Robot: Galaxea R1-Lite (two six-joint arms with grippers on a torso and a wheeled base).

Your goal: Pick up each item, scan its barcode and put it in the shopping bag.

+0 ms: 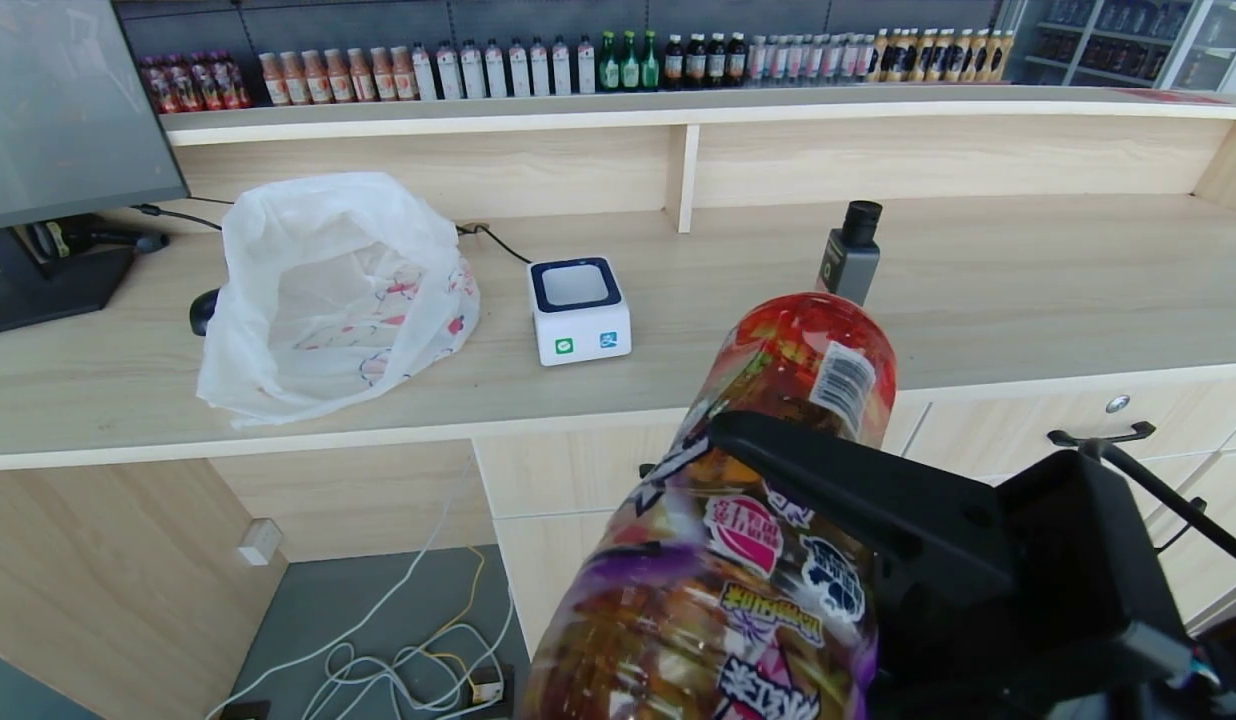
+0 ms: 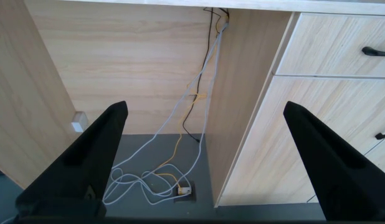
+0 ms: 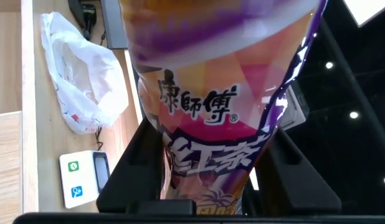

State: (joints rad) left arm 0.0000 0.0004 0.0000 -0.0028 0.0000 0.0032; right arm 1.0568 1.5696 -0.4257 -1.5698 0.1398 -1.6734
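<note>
The right gripper (image 3: pixel 211 186) is clamped round the drink bottle (image 1: pixel 748 540), held in the air nearer than and right of the scanner (image 1: pixel 579 310), long axis pointing past the scanner's right side, barcode (image 1: pixel 844 385) turned upward.

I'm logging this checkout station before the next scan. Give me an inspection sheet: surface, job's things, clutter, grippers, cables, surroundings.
Surface: light wooden counter.
Job's things: white shopping bag open at the left; white barcode scanner beside it, window up; large drink bottle held tilted in front of the counter, barcode showing; small grey bottle upright on the counter.
Clutter: black mouse beside the bag; monitor at far left.
Grippers: right gripper shut on the drink bottle; left gripper open, empty, low before the cabinet.
Cables: black lead behind the scanner; loose floor cables under the counter.
Surroundings: shelf of bottled drinks behind; drawers below.
</note>
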